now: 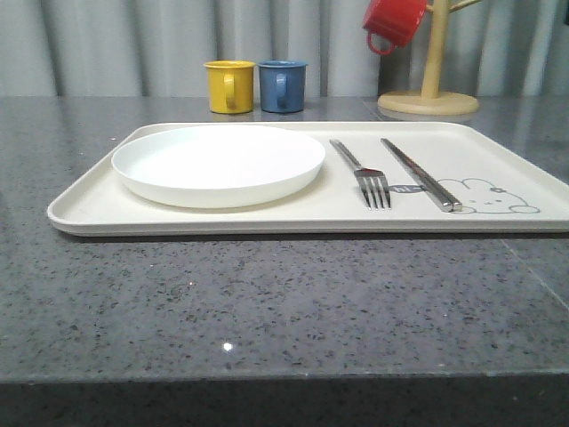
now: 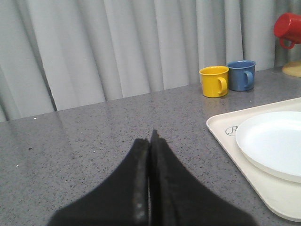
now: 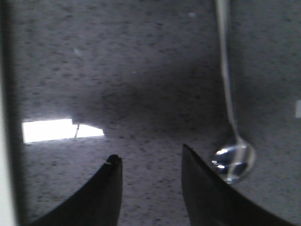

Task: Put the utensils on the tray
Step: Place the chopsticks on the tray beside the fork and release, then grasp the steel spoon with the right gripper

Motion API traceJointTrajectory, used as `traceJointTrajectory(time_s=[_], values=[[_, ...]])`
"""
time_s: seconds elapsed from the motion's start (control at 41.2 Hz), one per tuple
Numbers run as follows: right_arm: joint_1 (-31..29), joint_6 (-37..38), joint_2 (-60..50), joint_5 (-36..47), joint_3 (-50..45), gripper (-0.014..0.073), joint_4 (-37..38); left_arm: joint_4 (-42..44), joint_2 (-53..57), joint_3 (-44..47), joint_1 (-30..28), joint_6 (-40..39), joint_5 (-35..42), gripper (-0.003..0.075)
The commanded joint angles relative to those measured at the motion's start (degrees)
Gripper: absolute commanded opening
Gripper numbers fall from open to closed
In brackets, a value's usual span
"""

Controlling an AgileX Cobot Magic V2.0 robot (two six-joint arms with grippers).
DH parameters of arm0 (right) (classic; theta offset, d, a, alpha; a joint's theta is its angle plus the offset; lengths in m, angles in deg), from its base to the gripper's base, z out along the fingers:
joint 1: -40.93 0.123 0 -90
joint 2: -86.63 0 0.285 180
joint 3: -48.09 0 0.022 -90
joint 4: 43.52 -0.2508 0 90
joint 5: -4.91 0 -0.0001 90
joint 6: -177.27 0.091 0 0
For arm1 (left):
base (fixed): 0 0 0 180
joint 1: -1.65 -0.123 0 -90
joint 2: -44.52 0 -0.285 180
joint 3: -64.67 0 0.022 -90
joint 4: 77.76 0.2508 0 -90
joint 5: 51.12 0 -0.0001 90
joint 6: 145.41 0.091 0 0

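The cream tray (image 1: pixel 89 203) lies across the middle of the grey table. On it sit the round white plate (image 1: pixel 219 163) at the left, the silver fork (image 1: pixel 363 173) beside it, and the pair of metal chopsticks (image 1: pixel 420 173) further right by the rabbit drawing. The tray (image 2: pixel 225 141) and plate (image 2: pixel 273 141) also appear in the left wrist view, off to the side of my left gripper (image 2: pixel 151 136), which is shut on nothing above bare table. My right gripper (image 3: pixel 149 157) is open just over the table. The metal spoon (image 3: pixel 232 155) lies on the table, its bowl beside one fingertip (image 3: pixel 188 153), outside the jaws.
A yellow mug (image 1: pixel 230 85) and a blue mug (image 1: pixel 283 85) stand behind the tray. A red mug (image 1: pixel 393 21) hangs on a wooden mug stand (image 1: pixel 431 89) at the back right. A grey curtain closes the back.
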Motion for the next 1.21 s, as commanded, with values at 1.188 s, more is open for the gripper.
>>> traceJointTrajectory(time_s=[1.188], values=[[-9.58, -4.19, 7.24, 7.59, 1.81, 0.0064, -0.59, -0.30, -0.59, -1.45, 0.48, -0.54, 4.80, -0.0019]])
